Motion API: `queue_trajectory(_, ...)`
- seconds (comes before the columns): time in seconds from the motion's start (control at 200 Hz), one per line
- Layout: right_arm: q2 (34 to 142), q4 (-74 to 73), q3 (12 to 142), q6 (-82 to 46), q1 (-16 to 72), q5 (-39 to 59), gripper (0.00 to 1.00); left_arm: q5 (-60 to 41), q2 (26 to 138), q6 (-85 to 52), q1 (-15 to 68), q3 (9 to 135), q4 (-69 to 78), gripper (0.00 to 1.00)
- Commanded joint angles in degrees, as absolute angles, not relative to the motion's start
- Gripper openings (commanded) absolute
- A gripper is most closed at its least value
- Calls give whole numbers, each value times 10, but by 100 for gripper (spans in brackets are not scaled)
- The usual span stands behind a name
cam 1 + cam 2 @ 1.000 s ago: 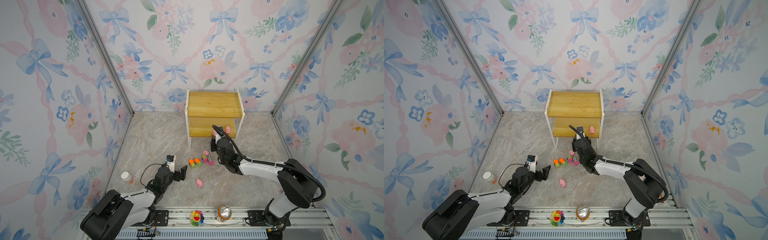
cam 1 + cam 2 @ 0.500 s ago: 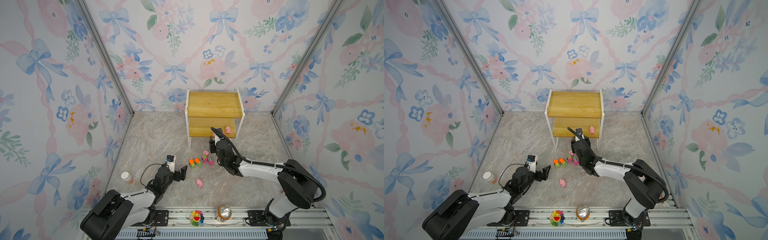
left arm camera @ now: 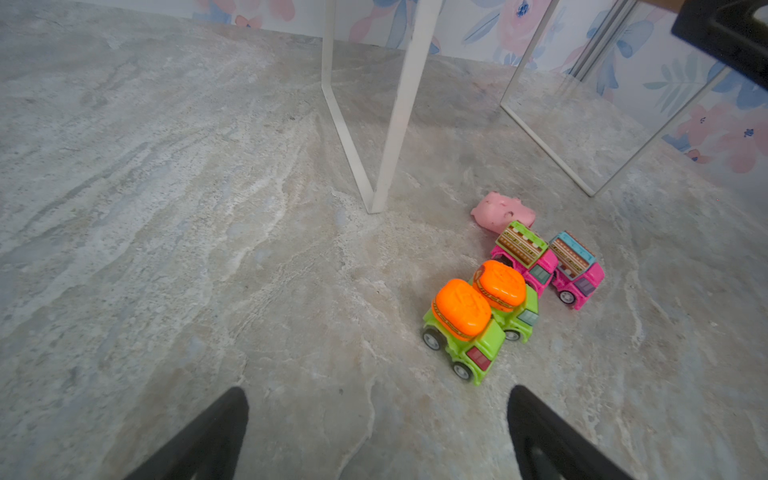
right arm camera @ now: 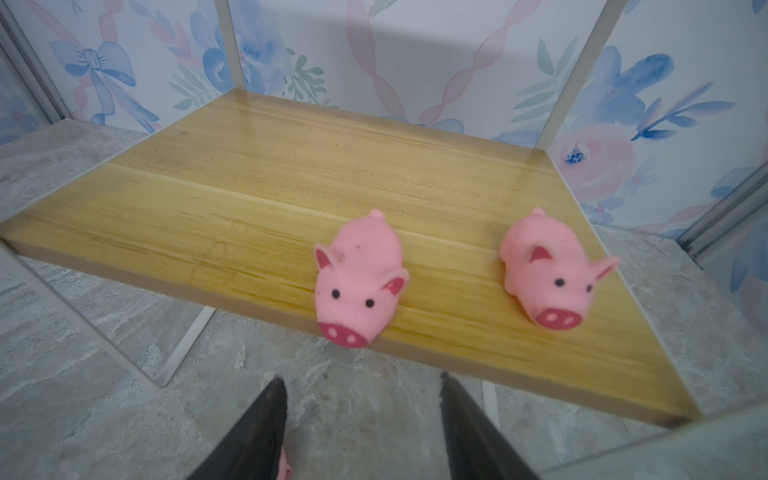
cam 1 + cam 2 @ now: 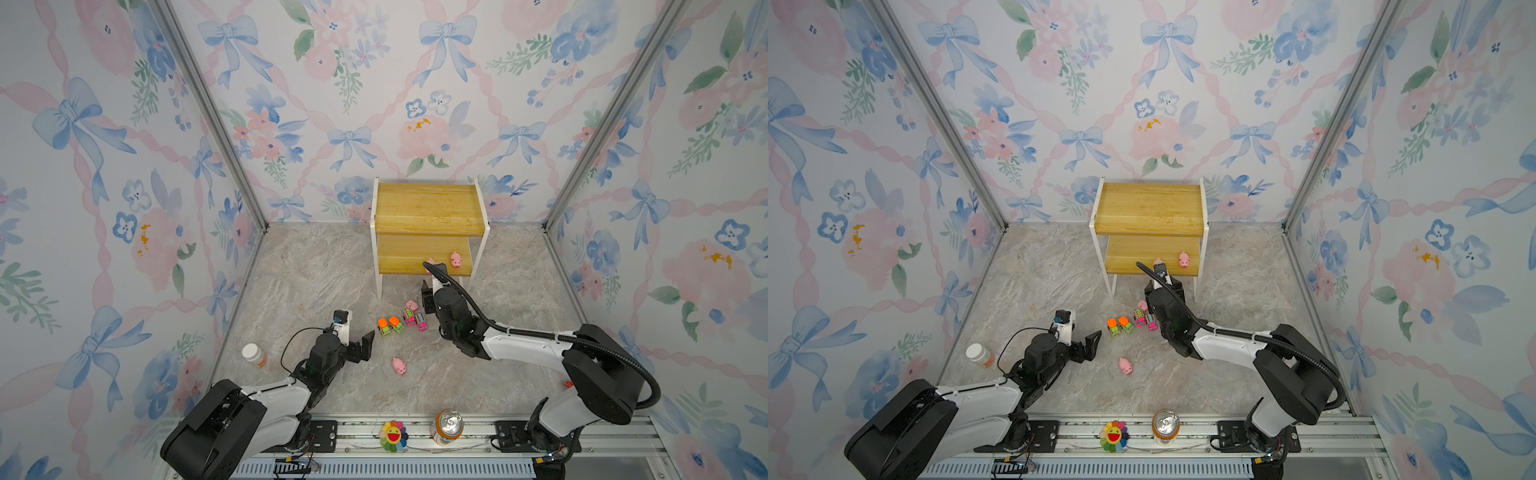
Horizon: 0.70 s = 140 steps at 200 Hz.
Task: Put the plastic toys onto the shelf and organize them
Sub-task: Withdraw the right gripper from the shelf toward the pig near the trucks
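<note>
Our right gripper [image 4: 361, 379], jaws apart and empty, hovers off the front edge of the yellow wooden lower shelf board [image 4: 249, 187], where a small pink plastic pig [image 4: 357, 282] overhangs snout-first; any brush could topple it.

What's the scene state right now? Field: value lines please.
shelf: two tiers, no toys on the top board
lower board: two pigs near the front edge; one snout overhangs it
floor: two green trucks, two pink trucks, third pig beside the pink ones, lone pig apart
left gripper: open, empty, facing the trucks
right gripper: open, empty, just in front of the lower board
toys left to shelve: six
</note>
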<state>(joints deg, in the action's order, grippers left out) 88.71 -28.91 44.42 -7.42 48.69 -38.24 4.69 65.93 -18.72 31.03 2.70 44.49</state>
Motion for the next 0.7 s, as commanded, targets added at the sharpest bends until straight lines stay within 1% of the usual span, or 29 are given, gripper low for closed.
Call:
queue_trajectory(0.0,854,-274,428,-72,500,-399,62,52,665,-188,314,31,443,98)
queue_trajectory(0.13,818,-237,413,-68,510,-394,62,51,664,-187,314,31,443,98)
queue_trajectory(0.225,778,-178,401,-74,513,-351,63,50,664,-187,314,32,443,98)
queue_trajectory(0.28,753,-125,397,-86,506,-300,64,49,664,-187,314,31,443,98)
queue_trajectory(0.425,716,37,407,-141,466,-113,64,43,664,-189,316,34,443,98)
queue_trajectory(0.515,708,94,399,-148,463,-54,64,38,665,-190,317,36,442,98)
queue_trajectory(0.595,699,103,378,-158,465,-24,65,34,666,-193,317,40,440,98)
queue_trajectory(0.695,675,80,338,-177,473,-47,65,26,666,-196,321,43,436,98)
